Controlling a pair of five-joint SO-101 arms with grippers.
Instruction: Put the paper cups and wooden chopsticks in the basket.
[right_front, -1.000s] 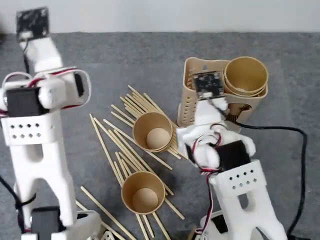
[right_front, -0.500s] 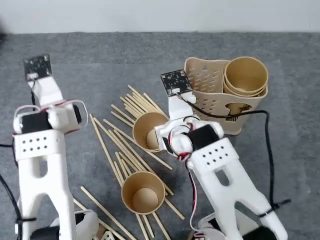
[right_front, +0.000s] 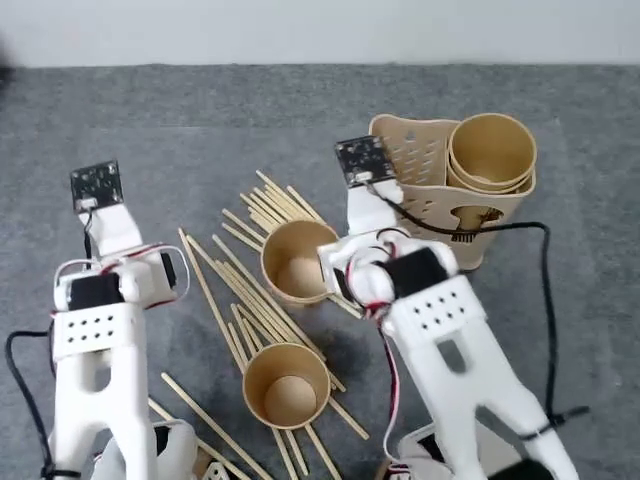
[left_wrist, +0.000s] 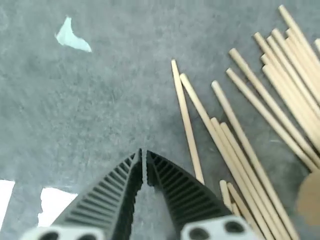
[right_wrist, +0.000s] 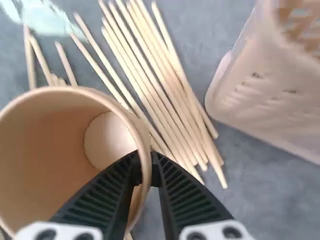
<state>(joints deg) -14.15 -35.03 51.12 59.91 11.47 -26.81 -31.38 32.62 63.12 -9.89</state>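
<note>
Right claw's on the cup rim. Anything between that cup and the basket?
Nothing upright. Only loose chopsticks lie flat between the cup and the basket wall; the right claw pinches the cup's rim.

Spotted chopsticks (right_front: 275, 205) strewn loose in a fan. Found middle cup (right_front: 295, 265) upright atop them, rim pinched by right gripper (right_wrist: 143, 162); front cup (right_front: 287, 385) upright too. Counted stacked cups (right_front: 492, 150) already inside tan slotted basket (right_front: 415, 165).

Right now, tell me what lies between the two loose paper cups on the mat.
In the high view, wooden chopsticks lie slantwise on the grey mat between the far cup and the near cup.
</note>
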